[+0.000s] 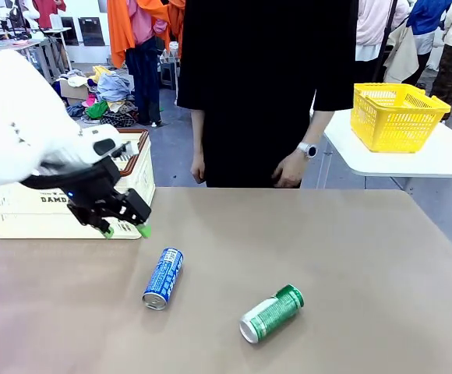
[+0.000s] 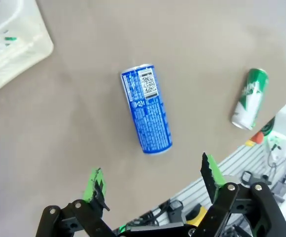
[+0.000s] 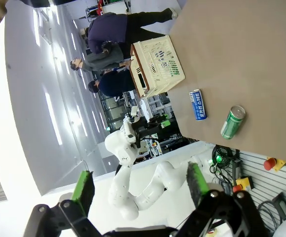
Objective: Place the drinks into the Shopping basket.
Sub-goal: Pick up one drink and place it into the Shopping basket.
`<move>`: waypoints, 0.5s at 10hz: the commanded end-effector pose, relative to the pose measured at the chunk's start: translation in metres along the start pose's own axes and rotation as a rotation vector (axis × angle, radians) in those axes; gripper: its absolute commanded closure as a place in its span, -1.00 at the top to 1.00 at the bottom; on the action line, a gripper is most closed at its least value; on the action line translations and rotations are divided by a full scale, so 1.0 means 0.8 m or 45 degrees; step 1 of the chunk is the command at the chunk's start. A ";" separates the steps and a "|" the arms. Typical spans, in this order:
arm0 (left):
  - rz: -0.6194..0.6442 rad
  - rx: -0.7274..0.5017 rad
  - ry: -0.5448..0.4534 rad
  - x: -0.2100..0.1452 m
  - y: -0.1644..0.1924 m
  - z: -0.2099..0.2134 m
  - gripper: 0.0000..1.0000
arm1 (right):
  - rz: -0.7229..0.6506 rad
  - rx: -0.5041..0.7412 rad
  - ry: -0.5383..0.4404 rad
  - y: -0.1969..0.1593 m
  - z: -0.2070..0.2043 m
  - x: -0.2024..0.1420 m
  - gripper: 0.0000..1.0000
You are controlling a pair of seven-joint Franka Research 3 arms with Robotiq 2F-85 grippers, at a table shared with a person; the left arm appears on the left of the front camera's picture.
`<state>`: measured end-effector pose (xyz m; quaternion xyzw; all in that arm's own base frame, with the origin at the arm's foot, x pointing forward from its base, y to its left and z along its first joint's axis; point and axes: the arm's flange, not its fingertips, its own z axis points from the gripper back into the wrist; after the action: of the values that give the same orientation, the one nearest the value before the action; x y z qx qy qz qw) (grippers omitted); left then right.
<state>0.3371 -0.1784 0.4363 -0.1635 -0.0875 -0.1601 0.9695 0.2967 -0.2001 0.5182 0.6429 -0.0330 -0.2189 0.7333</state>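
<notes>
Item 1, drinks: we count two cans, both lying on their sides on the brown table, outside the basket. The blue can lies left of centre in the lower front view. The green can lies lower and to its right, well apart from it.

Item 2, Shopping basket: one, cream with a brown rim, standing on the table at the left edge of the front view. The white left arm covers its upper left part.

Item 3, grippers: two. The left gripper hangs over the basket's lower right corner in the picture, above and left of the blue can, jaws spread and holding nothing. The right gripper, at the bottom of its wrist view, is likewise spread wide and empty, with the table far off at the upper right.

Item 4, surroundings: one person in black at the table's far edge, upper centre, with two hands hanging down and a watch on one wrist. One yellow basket stands on a white side table at the upper right
</notes>
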 end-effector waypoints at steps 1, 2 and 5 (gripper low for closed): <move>0.023 0.068 0.004 -0.055 0.013 -0.062 1.00 | -0.008 0.021 0.005 0.006 0.002 -0.001 1.00; 0.019 0.089 0.020 -0.054 0.009 -0.078 1.00 | -0.008 0.021 0.005 0.006 0.002 -0.001 1.00; 0.011 0.085 0.045 -0.059 0.019 -0.087 1.00 | -0.008 0.021 0.005 0.006 0.002 -0.001 1.00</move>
<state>0.3529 -0.2066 0.3709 -0.1305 -0.0624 -0.1655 0.9755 0.2968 -0.2001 0.5182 0.6429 -0.0330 -0.2189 0.7333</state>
